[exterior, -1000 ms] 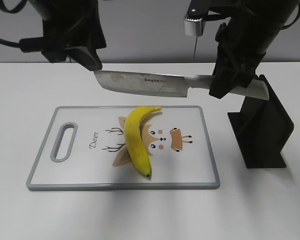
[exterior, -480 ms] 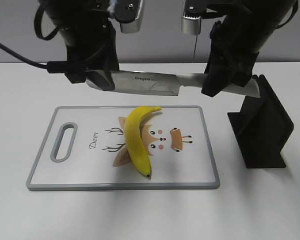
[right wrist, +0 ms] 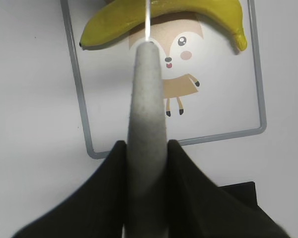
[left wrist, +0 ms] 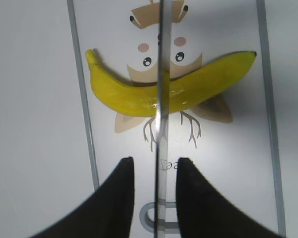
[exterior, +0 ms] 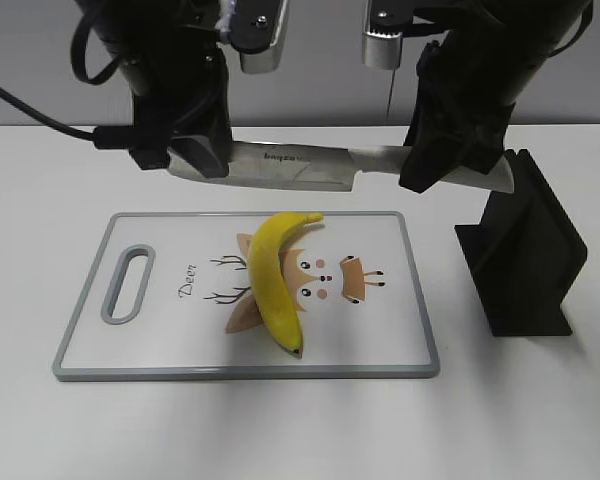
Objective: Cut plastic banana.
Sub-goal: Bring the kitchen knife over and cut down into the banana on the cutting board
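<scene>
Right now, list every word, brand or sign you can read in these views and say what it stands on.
"Deer", in script on the cutting board, beside the printed deer cartoon.
A short dark brand mark on the knife blade reads roughly "buyzo".
No other text shows.

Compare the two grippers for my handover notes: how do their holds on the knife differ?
The right gripper is shut on the knife's pale handle; the left gripper straddles the steel blade near its tip, with a gap showing on each side. Right works nearest the black knife block, left farther away. Both hang above the plastic banana.
</scene>
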`<state>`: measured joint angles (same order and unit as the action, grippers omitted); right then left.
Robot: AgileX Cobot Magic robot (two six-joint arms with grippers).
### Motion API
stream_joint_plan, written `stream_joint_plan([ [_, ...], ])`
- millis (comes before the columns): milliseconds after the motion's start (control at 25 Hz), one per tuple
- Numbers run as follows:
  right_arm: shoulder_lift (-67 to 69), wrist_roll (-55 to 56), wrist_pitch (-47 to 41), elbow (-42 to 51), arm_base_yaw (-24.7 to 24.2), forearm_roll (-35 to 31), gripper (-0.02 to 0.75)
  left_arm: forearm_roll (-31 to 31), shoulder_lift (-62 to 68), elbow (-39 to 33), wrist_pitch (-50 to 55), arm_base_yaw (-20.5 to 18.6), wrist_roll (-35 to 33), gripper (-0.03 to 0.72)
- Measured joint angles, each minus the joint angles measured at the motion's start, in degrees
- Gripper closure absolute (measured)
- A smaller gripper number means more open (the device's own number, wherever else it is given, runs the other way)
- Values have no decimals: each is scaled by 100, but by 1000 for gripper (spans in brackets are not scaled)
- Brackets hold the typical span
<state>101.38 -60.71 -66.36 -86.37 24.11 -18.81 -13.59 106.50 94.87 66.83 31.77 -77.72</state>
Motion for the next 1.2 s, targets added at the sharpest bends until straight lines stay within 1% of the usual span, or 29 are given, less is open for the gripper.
stream_joint_plan([
  [40, 5, -5, 6, 0, 0, 0, 557, 52, 0, 0, 41, 0, 0, 493],
  [120, 27, -6, 6, 0, 0, 0, 557, 163, 0, 0, 88, 0, -7, 624],
  [160, 57, -11, 18, -6, 0, 0, 557, 188, 0, 0, 100, 0, -8, 661],
  [240, 114, -23, 36, -6, 0, 0, 557, 201, 2, 0, 113, -12, 15, 691],
  [600, 373, -67, 253, -6, 0, 178, 557, 221, 397, 24, -86, -23, 194, 698],
  [1000, 1011, -77, 417, -6, 0, 180, 557, 323, 907, 24, -120, -29, 512, 698],
  [1200, 1335, -100, 507, -11, 0, 153, 557, 306, 1143, 24, -112, -41, 544, 698],
])
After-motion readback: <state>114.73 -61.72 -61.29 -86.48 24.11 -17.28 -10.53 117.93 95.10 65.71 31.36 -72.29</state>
